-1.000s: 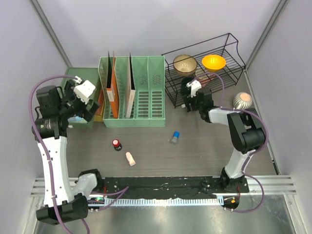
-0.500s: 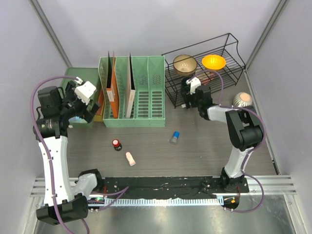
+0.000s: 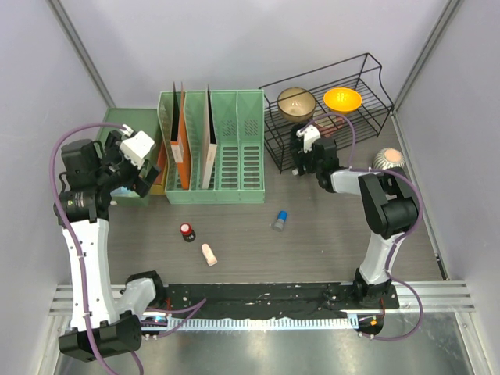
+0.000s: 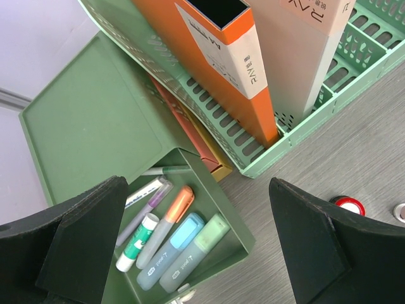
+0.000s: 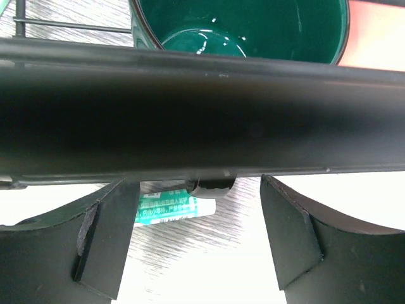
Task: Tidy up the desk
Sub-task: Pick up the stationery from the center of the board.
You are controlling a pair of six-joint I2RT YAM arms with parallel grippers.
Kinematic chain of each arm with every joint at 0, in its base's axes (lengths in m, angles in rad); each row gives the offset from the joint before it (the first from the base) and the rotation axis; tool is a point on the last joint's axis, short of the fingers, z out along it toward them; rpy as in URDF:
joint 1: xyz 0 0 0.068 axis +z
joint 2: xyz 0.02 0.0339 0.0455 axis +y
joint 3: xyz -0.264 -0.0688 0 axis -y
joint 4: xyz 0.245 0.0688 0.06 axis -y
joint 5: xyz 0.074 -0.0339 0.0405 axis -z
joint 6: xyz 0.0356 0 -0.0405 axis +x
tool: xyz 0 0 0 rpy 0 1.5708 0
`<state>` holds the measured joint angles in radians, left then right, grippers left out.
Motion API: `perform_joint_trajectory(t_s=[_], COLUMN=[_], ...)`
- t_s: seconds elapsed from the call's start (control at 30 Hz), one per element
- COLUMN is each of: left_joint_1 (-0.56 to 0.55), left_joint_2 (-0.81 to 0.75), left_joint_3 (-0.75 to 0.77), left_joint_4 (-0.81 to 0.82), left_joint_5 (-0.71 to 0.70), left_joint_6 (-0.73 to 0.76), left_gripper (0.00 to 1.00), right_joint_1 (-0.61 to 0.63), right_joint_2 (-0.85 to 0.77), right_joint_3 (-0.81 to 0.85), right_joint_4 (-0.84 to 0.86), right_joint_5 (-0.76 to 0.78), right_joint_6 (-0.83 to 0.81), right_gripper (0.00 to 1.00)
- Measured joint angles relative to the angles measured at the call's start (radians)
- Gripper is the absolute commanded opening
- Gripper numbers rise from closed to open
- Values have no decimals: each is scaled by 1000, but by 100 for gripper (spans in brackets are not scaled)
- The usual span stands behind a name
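Observation:
The desk (image 3: 328, 234) is a dark wood-grain top. On it lie a red-capped little bottle (image 3: 187, 230), a peach tube (image 3: 208, 254) and a blue-capped tube (image 3: 280, 219). My left gripper (image 3: 131, 162) is open and empty above a green pen tray (image 4: 218, 209) that holds several markers and a glue stick (image 4: 140, 240). My right gripper (image 3: 303, 152) is open at the front left of the black wire rack (image 3: 367, 74). In the right wrist view a rack bar (image 5: 202, 120) crosses close ahead. A green-and-white glue stick (image 5: 168, 206) lies under it between my fingers (image 5: 104, 244). A green mug (image 5: 240, 25) stands beyond.
A green file rack (image 3: 234, 148) holds an orange folder (image 4: 221, 57) and a beige one (image 4: 310, 38). The wire rack holds a brown bowl (image 3: 296, 103) and an orange bowl (image 3: 342, 99). A striped round thing (image 3: 388, 160) sits at the right. A black rail (image 3: 266, 295) runs along the near edge.
My right gripper has moved a little back and left, closer against the wire rack. The left arm has barely moved.

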<state>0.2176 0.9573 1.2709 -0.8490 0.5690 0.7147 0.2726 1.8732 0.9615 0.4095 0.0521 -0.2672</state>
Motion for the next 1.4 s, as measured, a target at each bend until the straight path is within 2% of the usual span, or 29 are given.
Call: perform_joint_trajectory(t_s=[0.87, 1.07, 1.4], left_joint_1=[0, 0, 0], left_joint_2=[-47, -54, -56], left_joint_3=[-33, -34, -39], left_joint_4=[-1, -2, -6], left_joint_5=[-1, -3, -5], left_joint_6=[30, 46, 53], left_gripper=[100, 100, 100], right_joint_1=[-2, -2, -2], right_joint_2=[-66, -120, -305], right_joint_3=[-19, -24, -10], right_joint_4=[-140, -242, -496], right_joint_5=[-6, -19, -73], right_joint_6=[-80, -124, -174], right_gripper=[80, 80, 80])
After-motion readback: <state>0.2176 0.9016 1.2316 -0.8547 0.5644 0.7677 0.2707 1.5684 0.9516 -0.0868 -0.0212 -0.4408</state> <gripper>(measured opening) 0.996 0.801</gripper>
